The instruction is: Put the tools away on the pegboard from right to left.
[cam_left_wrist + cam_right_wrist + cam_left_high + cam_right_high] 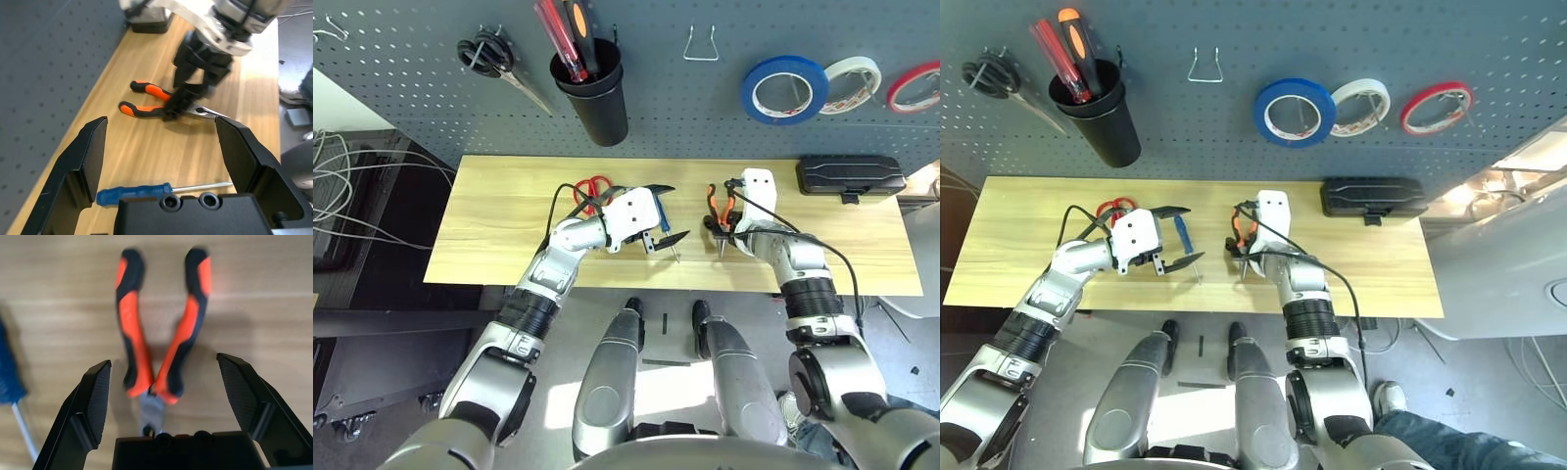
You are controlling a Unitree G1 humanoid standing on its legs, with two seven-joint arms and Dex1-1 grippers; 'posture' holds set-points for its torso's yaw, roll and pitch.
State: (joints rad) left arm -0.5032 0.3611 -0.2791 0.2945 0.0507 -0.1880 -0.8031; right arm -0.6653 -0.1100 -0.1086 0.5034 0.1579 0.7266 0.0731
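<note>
A dark blue-grey pegboard fills the top of the head views, with a pale wooden counter below it across the middle of the frame.

On the counter, the right hand hovers right over the orange-and-black needle-nose pliers, fingers spread wide on either side of the handles, gripping nothing. In the right wrist view the pliers lie between the two fingers with the handles pointing away. The left hand sits left of centre, also released and empty, with the small blue-handled screwdriver lying just beneath it between its fingers. The red-handled scissors lie on the counter just behind the left hand, partly hidden by it.

On the pegboard there are three tape rolls at the upper right: one blue tape roll, one white, one red. One black cup holds screwdrivers, one pair of black-handled scissors hangs at the upper left, and one bare metal hook sits between cup and tapes. One black case lies at the counter's right end.
</note>
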